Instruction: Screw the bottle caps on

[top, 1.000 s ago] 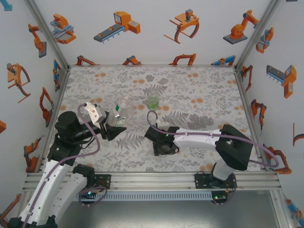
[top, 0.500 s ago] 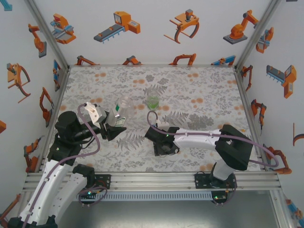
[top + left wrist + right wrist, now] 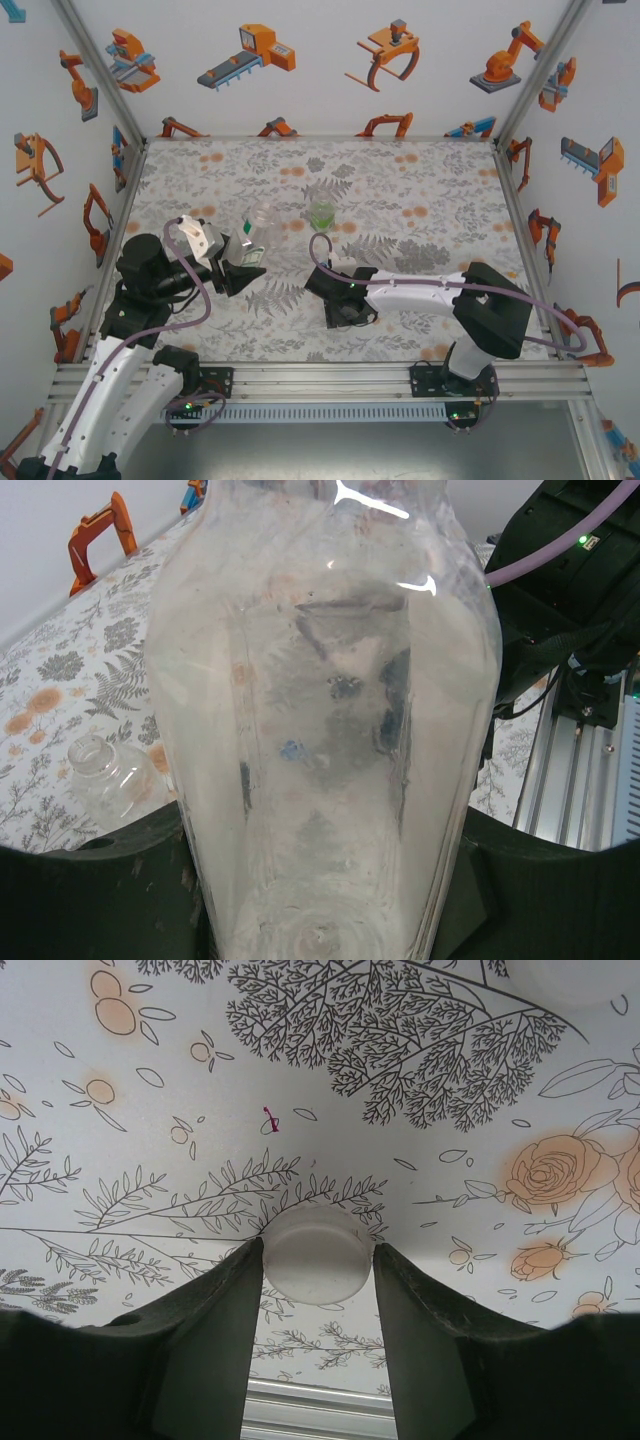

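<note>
Top external view, left side first: left gripper [image 3: 248, 264] clamped around the lower body of a colourless bottle [image 3: 252, 246], held upright over the middle-left of the flower-printed desk [image 3: 430, 190]. Just beyond it, a second colourless bottle [image 3: 263, 218], very close to the first; touching or apart, hard to tell from above. Further right and toward the back wall, a green-tinted bottle [image 3: 321, 213], standing alone, apart from both arms.

Left wrist view: the gripped colourless bottle [image 3: 320, 710] right up against the lens, base downward, clear wall squeezed between the two dark fingers [image 3: 90, 900] at the bottom corners. To its left and lower down, the second colourless bottle [image 3: 108, 775] on the desk, threaded neck toward the camera; upright or tilted, not clear. To its right, the black links of the right arm [image 3: 570, 570] above the aluminium rail.

Back in the top external view, centre: right gripper [image 3: 345, 310] pointed straight down at the desk, nearer the arm bases than the green-tinted bottle and well apart from it.

Right wrist view: white cap [image 3: 318, 1257] lying flat on the leaf print of the desk, set between the two gripper fingers [image 3: 215, 1310], one finger against each side of its rim, so gripped at the sides while resting on the surface.
</note>
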Motion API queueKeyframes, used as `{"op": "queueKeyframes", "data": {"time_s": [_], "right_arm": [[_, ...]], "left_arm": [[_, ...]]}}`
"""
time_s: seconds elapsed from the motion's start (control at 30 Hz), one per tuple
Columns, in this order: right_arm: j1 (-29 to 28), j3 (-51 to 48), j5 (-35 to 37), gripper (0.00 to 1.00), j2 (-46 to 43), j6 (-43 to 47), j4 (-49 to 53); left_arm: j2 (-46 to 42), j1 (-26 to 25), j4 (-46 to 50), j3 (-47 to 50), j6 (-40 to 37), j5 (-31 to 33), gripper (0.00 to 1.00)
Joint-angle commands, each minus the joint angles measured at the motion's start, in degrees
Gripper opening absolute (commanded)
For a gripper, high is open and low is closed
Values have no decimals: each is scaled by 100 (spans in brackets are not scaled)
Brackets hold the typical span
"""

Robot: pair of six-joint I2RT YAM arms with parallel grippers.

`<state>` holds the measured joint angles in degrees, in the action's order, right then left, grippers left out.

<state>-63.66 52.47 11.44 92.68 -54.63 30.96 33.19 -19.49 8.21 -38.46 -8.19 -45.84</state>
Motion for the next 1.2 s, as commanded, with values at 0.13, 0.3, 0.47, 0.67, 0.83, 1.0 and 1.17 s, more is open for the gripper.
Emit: {"op": "queueKeyframes", "data": {"time_s": [0.13,0.3,0.47,0.67,0.83,1.0,1.17], "right_arm": [[18,-123,69,45,-90,-2,24],[19,-118,136,42,-212,55,63],[130,-73,76,37,-513,436,36],[627,-194,-533,31,-1314,1383,-252],[1249,-493,-1406,30,-2141,2154,-710],[1870,-477,-2089,30,-2726,2798,-864],[2153,-466,-2781,28,-3287,3519,-1273]], "left_arm": [[-4,-11,-56,-38,75,-34,8],[-14,-18,-59,-38,82,-52,8],[56,-20,189,-70,-19,356,4],[323,-35,460,-188,-86,568,0],[378,-106,499,-145,-328,434,0],[388,-221,616,-153,-492,492,0],[478,-487,933,-225,-978,569,0]]}}
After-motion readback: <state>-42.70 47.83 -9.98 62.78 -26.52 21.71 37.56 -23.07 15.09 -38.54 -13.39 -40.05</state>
